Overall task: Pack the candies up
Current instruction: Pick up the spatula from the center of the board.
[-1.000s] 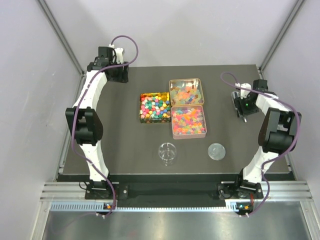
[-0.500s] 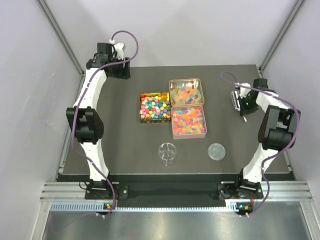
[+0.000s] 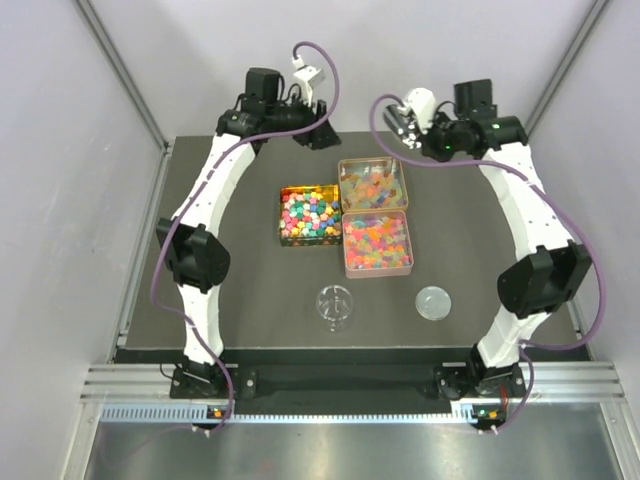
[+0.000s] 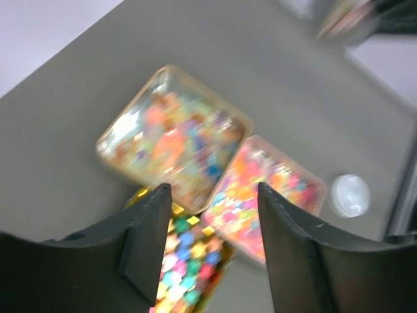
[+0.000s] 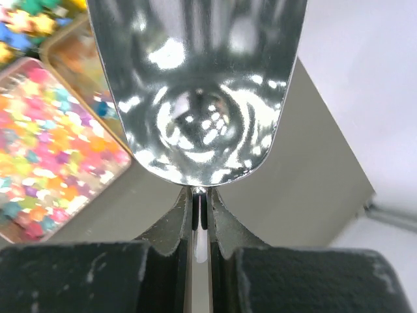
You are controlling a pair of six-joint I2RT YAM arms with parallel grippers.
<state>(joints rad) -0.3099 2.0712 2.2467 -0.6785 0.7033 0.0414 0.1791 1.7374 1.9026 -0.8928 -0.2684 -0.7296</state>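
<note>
Candies (image 3: pixel 308 214): all observed pieces lie in three open tins on the table (image 3: pixel 230 260). The far tin (image 3: pixel 372 183) holds translucent pieces. The near tin (image 3: pixel 376 243) sits against the far tin's near edge and is also filled. The gold tin (image 3: pixel 290 238) adjoins the far tin's near-left corner and holds opaque stars.

Left gripper (image 4: pixel 212 192): fingers partly open, nothing between them. In the overhead view it hangs above the table just beyond the far tin's far-left corner. Its wrist view looks down on all three tins, and the candies are well below the fingertips, not touching them.

Right gripper (image 5: pixel 197 195): fingers pressed together on the handle of a metal scoop (image 5: pixel 195 78). It is raised beyond the far tin's far-right corner. The scoop bowl is clear of the candies, which show to its left in the wrist view.

A glass jar (image 3: pixel 335 305) and a lid (image 3: pixel 433 302) stand apart from each other, well nearer the arm bases than the far tin.
</note>
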